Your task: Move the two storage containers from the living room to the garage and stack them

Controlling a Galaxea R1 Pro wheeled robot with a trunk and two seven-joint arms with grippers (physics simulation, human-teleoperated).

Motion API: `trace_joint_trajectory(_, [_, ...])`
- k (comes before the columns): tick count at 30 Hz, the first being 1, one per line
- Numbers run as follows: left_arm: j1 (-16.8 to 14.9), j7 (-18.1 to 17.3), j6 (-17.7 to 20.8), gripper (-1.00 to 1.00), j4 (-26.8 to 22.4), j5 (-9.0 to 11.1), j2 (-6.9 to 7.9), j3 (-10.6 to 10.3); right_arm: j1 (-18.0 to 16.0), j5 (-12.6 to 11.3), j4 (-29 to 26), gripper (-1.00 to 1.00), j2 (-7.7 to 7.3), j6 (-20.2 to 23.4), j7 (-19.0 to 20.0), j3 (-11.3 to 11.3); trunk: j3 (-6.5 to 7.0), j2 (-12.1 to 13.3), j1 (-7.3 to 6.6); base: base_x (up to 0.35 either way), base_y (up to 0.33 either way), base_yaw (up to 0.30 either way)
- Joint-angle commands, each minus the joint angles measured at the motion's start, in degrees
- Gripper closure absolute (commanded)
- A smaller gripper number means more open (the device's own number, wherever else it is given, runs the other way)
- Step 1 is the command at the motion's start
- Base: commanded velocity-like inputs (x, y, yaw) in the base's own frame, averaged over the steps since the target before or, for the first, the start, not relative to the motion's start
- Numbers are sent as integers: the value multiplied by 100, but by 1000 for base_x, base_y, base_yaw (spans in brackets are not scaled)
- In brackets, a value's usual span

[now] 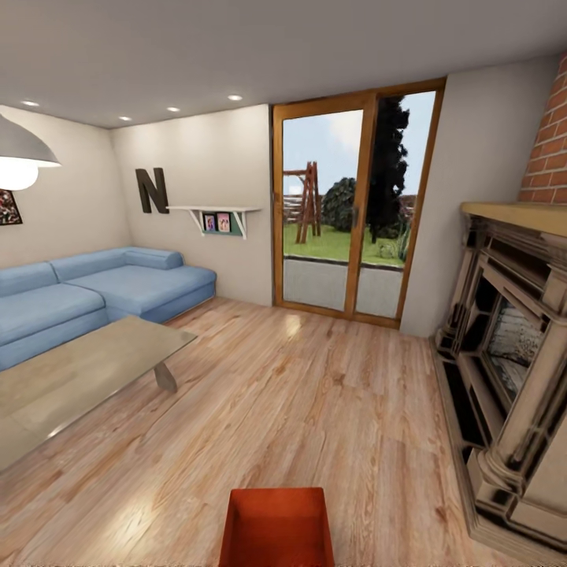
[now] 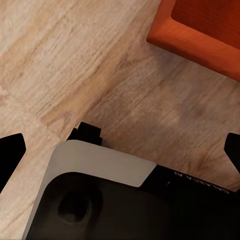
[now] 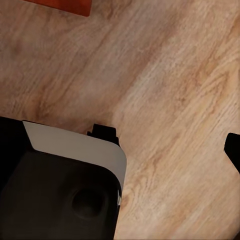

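One orange-red storage container (image 1: pixel 276 528) stands open-topped on the light wood floor (image 1: pixel 315 409) of the living room, at the head view's bottom centre, right in front of me. A corner of the container (image 2: pixel 200 30) appears in the left wrist view, and a sliver of it (image 3: pixel 65 5) in the right wrist view. My left gripper (image 2: pixel 120 150) hangs open above the planks, its black fingertips (image 2: pixel 10 155) far apart and empty. The right gripper (image 3: pixel 120 150) also looks open, with one fingertip (image 3: pixel 234 150) at the frame's edge. The second container and the garage are out of view.
A blue corner sofa (image 1: pixel 87 287) and a glass table (image 1: pixel 71 378) stand at the left. The brick-and-stone fireplace (image 1: pixel 512 370) fills the right side. Wood-framed glass doors (image 1: pixel 350 213) close the far wall. My own dark base (image 2: pixel 100 200) sits under both wrists.
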Motion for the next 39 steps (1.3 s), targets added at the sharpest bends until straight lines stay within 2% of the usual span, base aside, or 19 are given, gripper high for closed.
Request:
trace_joint_trajectory(1, [-2, 14, 9, -100, -3, 36, 0, -30, -8, 7, 18, -100, 3, -28, -24, 28, -16, -4, 0, 0, 0, 0])
trace_joint_trajectory(39, [-1, 14, 9, -100, -3, 36, 0, -30, -6, 7, 18, -100, 3, -28, -25, 28, -361, -4, 0, 0, 0, 0])
